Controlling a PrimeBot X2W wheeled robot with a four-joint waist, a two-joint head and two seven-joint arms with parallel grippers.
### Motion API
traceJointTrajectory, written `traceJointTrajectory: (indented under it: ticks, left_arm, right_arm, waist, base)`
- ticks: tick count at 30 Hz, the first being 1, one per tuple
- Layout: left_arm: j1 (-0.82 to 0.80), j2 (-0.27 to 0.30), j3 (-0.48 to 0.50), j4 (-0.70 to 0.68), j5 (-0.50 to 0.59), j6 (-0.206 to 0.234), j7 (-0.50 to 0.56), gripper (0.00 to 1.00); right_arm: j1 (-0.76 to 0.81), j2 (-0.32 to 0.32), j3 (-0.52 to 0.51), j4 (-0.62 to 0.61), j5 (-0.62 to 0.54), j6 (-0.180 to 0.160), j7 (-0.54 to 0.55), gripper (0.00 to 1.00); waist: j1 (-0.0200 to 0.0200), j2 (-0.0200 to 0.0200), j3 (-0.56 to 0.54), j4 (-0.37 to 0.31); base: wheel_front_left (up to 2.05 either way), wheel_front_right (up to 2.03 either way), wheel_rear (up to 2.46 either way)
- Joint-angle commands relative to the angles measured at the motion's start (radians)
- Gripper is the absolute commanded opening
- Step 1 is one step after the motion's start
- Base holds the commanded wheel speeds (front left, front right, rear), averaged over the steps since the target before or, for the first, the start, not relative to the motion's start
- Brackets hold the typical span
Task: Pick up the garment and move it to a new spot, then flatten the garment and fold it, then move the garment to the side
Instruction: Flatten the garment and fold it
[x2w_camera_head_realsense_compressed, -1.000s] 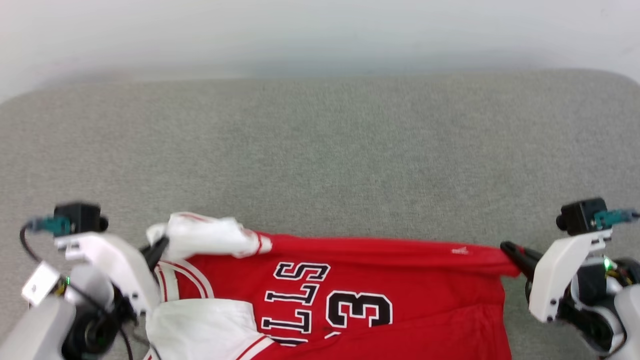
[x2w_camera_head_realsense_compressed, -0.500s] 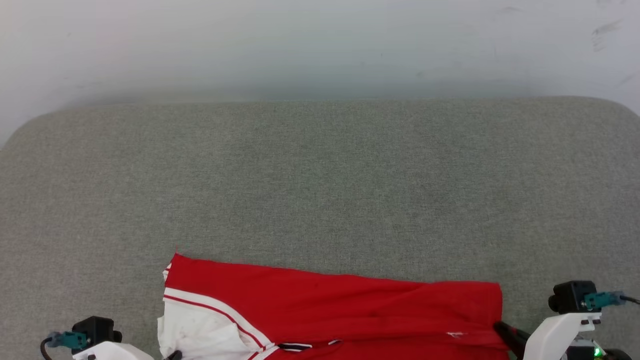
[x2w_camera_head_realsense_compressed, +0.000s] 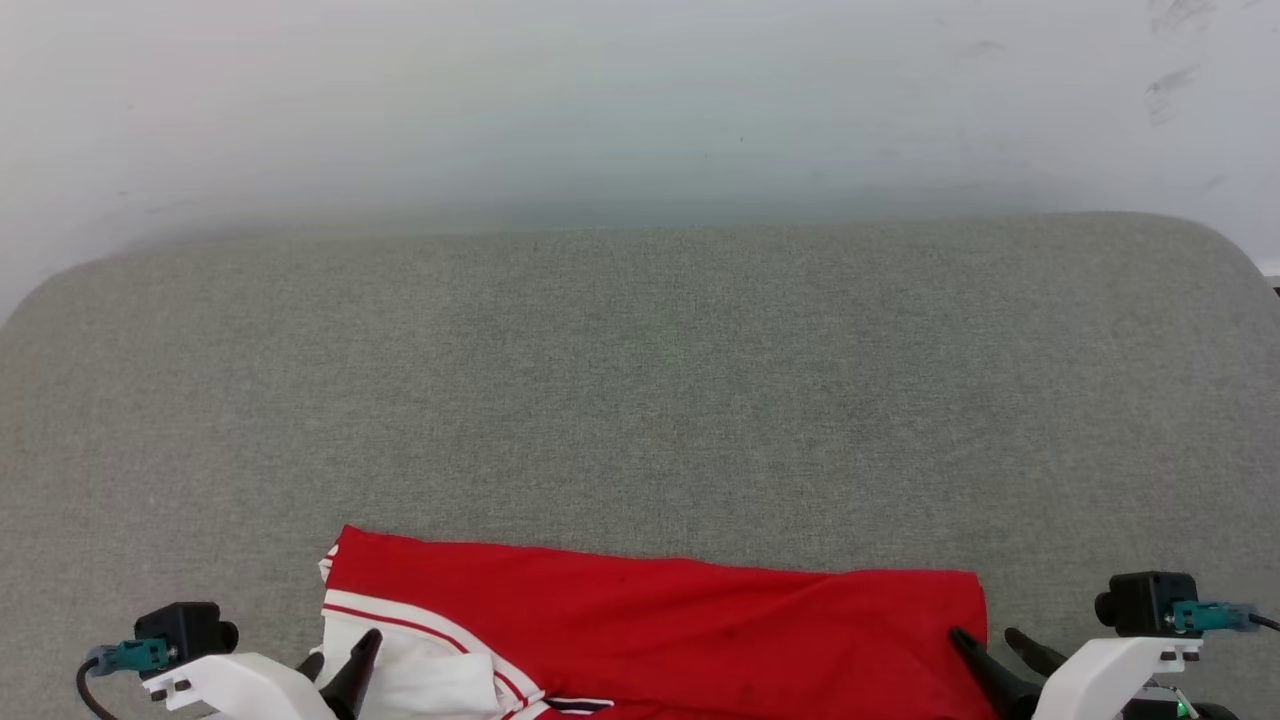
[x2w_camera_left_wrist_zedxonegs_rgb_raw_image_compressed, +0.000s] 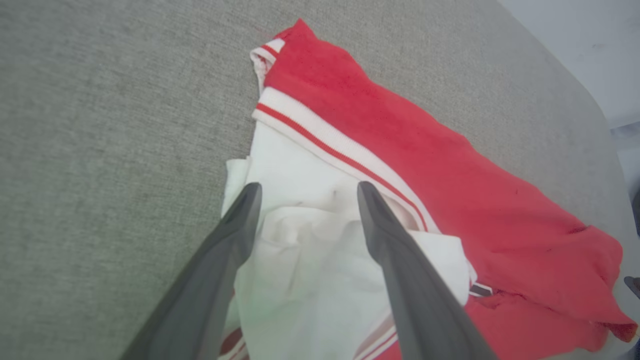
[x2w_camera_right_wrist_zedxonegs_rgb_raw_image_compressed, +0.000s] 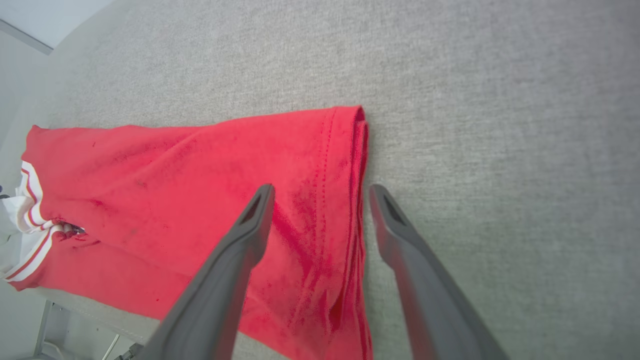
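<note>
My left fingers (x2w_camera_left_wrist_zedxonegs_rgb_raw_image_compressed: 235, 240): spread wide, empty, poised over the white sleeve (x2w_camera_left_wrist_zedxonegs_rgb_raw_image_compressed: 300, 280) end. My right fingers (x2w_camera_right_wrist_zedxonegs_rgb_raw_image_compressed: 245, 240): wide, empty, straddling the red hem edge (x2w_camera_right_wrist_zedxonegs_rgb_raw_image_compressed: 357, 165). Garment (x2w_camera_head_realsense_compressed: 660, 620): lying at the tabletop's (x2w_camera_head_realsense_compressed: 640, 400) near edge, long axis running left-right between my arms.
</note>
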Motion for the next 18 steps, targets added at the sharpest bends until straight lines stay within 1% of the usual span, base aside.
traceJointTrajectory:
  ticks: [1,4,7,10,12,14,15,18]
  left_arm:
    - [-0.01,0.004,0.002,-0.014,0.022,0.007,-0.025,1.0]
    - [-0.028,0.004,0.018,-0.046,0.064,0.027,-0.092,1.0]
    - [-0.042,0.005,0.021,-0.075,0.121,0.05,-0.159,1.0]
    - [-0.058,0.003,0.018,-0.109,0.184,0.069,-0.23,1.0]
    - [-0.066,0.005,0.019,-0.127,0.23,0.089,-0.282,1.0]
    - [-0.072,-0.007,0.023,-0.152,0.263,0.1,-0.338,1.0]
    - [-0.073,-0.004,0.021,-0.157,0.286,0.108,-0.363,1.0]
    - [-0.082,-0.011,0.01,-0.181,0.337,0.121,-0.41,1.0]
  right_arm:
    - [0.003,-0.006,-0.008,-0.013,-0.008,-0.001,-0.007,1.0]
    - [0.015,-0.014,-0.032,-0.032,-0.014,-0.001,0.01,1.0]
    - [0.023,-0.031,-0.059,-0.037,-0.028,-0.001,0.052,1.0]
    - [0.021,-0.046,-0.078,-0.047,-0.04,-0.001,0.112,1.0]
    - [0.019,-0.057,-0.087,-0.052,-0.052,-0.001,0.156,1.0]
    - [0.005,-0.063,-0.089,-0.059,-0.051,-0.001,0.192,1.0]
    - [-0.003,-0.067,-0.087,-0.061,-0.053,-0.001,0.207,1.0]
    - [-0.022,-0.068,-0.067,-0.062,-0.051,-0.001,0.238,1.0]
  waist:
    - [0.0,0.0,-0.016,-0.006]
    - [0.0,0.0,-0.032,-0.007]
    - [0.0,0.0,-0.038,-0.005]
    - [0.0,0.0,-0.041,0.0]
    - [0.0,0.0,-0.038,0.004]
    - [0.0,0.0,-0.031,0.008]
    - [0.0,0.0,-0.026,0.01]
    - [0.0,0.0,-0.004,0.025]
  base:
    - [0.0,0.0,0.0]
    - [0.0,0.0,0.0]
    - [0.0,0.0,0.0]
    - [0.0,0.0,0.0]
    - [0.0,0.0,0.0]
    - [0.0,0.0,0.0]
    - [0.0,0.0,0.0]
    - [0.0,0.0,0.0]
